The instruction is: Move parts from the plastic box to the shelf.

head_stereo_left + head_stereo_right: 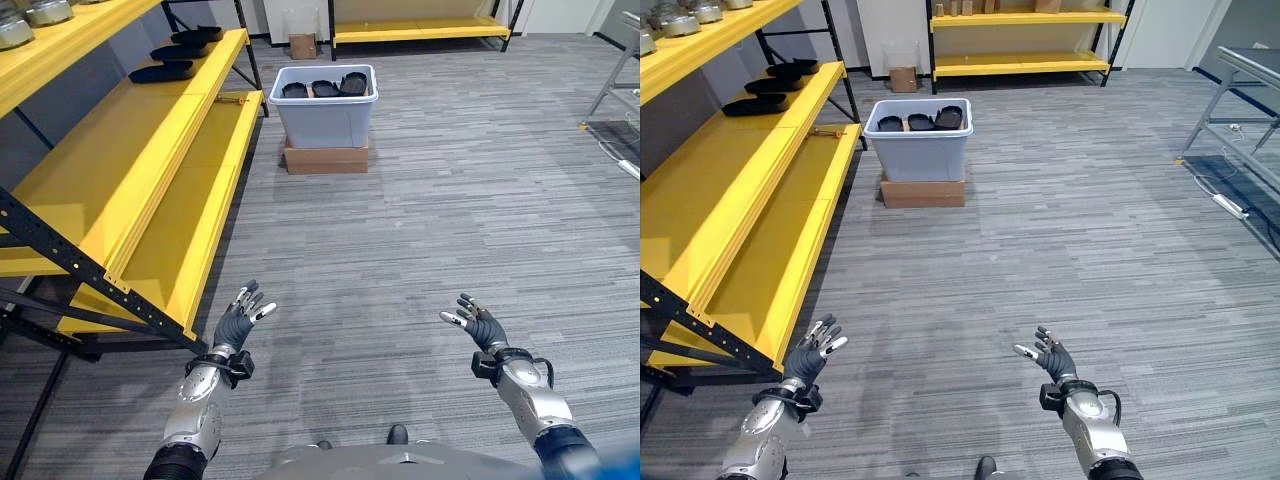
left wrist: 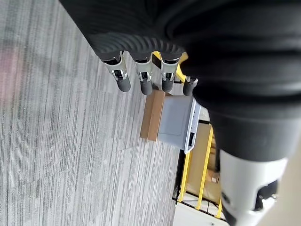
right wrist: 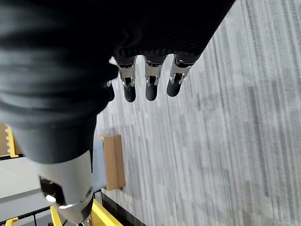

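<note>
Both of the robot's arms are raised over the grey striped floor (image 1: 450, 200), well short of the box. The left hand (image 1: 238, 322) has its fingers (image 2: 123, 84) straight and spread apart, holding and touching nothing. The right hand (image 1: 482, 327) is the same: fingers (image 3: 129, 92) loosely extended, apart, palm empty.

Ahead, the pale plastic box (image 1: 325, 118) sits on a flat cardboard carton (image 1: 326, 159), just beside the end of the yellow shelf (image 1: 120, 180). Inside the box I count three dark parts (image 1: 325, 88), lying side by side. On the shelf's middle level, at the far end, three more dark parts (image 1: 165, 70) lie in a row. A second yellow shelf (image 1: 420, 30) stands against the far wall.
</note>
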### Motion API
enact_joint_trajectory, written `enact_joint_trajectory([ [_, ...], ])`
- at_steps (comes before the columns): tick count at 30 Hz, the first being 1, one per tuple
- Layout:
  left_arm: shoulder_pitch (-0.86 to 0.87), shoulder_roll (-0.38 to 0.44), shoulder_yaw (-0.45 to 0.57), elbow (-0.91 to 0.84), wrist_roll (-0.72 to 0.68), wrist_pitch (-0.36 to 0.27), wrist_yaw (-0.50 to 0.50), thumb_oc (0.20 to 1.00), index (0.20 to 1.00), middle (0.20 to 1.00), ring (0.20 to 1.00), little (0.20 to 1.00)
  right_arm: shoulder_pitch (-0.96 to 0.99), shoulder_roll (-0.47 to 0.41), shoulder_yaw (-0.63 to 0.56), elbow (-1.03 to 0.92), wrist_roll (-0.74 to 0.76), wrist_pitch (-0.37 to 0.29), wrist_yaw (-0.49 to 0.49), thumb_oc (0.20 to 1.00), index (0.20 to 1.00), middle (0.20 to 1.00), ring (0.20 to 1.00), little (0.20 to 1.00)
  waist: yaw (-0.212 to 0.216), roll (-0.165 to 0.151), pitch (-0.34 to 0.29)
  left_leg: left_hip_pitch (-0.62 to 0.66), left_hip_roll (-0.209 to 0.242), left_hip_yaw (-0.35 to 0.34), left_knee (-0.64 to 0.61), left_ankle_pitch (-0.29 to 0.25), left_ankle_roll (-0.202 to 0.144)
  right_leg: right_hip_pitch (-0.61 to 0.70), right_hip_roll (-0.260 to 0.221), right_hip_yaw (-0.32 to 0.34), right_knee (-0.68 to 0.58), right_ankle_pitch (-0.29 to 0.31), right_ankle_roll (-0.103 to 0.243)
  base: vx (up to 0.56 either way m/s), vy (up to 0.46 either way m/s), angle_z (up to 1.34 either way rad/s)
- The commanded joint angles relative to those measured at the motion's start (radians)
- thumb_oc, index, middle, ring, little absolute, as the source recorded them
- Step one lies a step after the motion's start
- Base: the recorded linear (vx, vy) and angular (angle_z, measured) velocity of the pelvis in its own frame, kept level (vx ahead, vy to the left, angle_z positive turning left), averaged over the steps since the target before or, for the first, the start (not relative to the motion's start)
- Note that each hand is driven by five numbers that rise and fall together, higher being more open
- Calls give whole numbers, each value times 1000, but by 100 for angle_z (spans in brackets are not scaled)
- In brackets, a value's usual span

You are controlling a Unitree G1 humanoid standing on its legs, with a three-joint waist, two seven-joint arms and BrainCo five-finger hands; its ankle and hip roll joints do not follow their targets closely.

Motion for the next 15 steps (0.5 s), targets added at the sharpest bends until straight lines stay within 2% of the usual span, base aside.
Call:
enact_joint_trajectory([
  [1,-59,61,-9,-34,58,-31,-14,1000,1000,1000,1000,1000,-48,-17,-4,-28,37,-18,-14,1000,1000,1000,1000,1000,1,-35,-27,-22,37,32,5,24,-68,54,-58,-10,11,-29,87,0,0,0],
  [5,-57,46,-12,-29,-39,-3,18,1000,1000,1000,1000,1000,-37,4,3,-45,117,15,-7,1000,1000,1000,1000,1000,-2,-30,-27,-21,34,30,5,24,-65,55,-60,-11,11,-27,88,-1,8,0],
  [15,-12,12,33,-69,-132,39,5,1000,1000,1000,1000,1000,-15,17,-18,-125,104,-10,4,1000,1000,1000,1000,1000,5,-35,-20,-28,25,26,5,21,-58,50,-65,-15,11,-22,92,6,4,0],
])
